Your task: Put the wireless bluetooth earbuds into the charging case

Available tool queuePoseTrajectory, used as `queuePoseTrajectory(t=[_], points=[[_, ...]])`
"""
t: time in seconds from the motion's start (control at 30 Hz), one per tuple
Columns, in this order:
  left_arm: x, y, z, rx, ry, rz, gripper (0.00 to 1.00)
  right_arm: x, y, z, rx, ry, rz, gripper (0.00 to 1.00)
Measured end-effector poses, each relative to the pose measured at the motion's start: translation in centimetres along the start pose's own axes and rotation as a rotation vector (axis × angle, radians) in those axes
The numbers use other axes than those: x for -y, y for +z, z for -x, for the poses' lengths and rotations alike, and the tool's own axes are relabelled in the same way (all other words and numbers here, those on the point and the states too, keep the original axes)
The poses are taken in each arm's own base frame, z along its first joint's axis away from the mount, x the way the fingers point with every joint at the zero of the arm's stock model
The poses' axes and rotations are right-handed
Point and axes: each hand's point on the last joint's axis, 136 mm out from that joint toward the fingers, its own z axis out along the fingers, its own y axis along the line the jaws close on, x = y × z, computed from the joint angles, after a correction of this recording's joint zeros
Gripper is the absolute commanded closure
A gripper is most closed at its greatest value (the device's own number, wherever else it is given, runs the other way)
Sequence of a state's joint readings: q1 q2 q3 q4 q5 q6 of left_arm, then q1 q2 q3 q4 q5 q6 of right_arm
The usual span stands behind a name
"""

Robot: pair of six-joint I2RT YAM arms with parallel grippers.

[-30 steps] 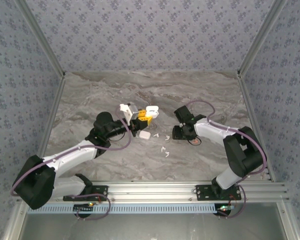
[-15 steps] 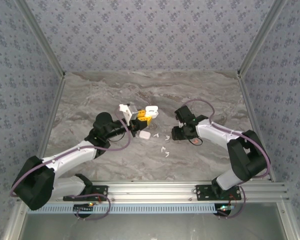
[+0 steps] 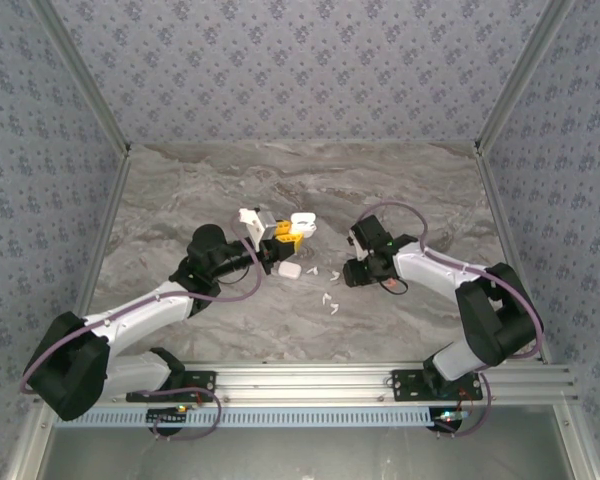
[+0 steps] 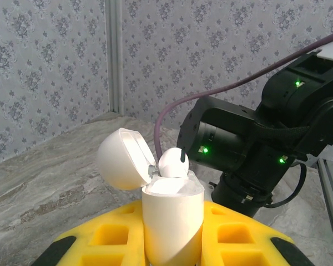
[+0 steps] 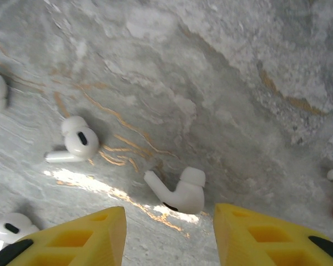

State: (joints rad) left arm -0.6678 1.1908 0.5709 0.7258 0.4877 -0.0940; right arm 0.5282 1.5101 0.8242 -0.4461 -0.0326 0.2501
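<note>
**Top view.** The left arm runs from the lower left to the frame's centre, where the left gripper sits. The right arm folds in from the lower right, with the right gripper pointed down at the grey marbled tabletop. A second small white case lies just below the left gripper.

**Left wrist view.** The yellow jaws are clamped on a glossy white plastic charging case. Its hinged lid is open toward the left, and one white bud head is seated inside.

**Right wrist view.** The yellow jaws stand apart, flanking a white stemmed plastic earbud lying on the tabletop at lower centre. More white earbuds lie at the left, each apart from the others.
</note>
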Motion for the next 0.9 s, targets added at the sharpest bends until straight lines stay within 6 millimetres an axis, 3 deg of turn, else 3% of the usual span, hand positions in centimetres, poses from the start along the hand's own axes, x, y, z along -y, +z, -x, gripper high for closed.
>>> queuePoseTrajectory(t=[0.43, 0.9], points=[[-0.1, 0.0, -0.2, -0.008, -0.004, 0.004, 1.0, 0.9, 1.5, -1.3, -0.054, 0.027, -0.055, 0.65], [-0.1, 0.0, -0.4, -0.017, -0.009, 0.005, 1.0, 1.2, 1.8, -0.9, -0.096, 0.024, -0.09, 0.66]])
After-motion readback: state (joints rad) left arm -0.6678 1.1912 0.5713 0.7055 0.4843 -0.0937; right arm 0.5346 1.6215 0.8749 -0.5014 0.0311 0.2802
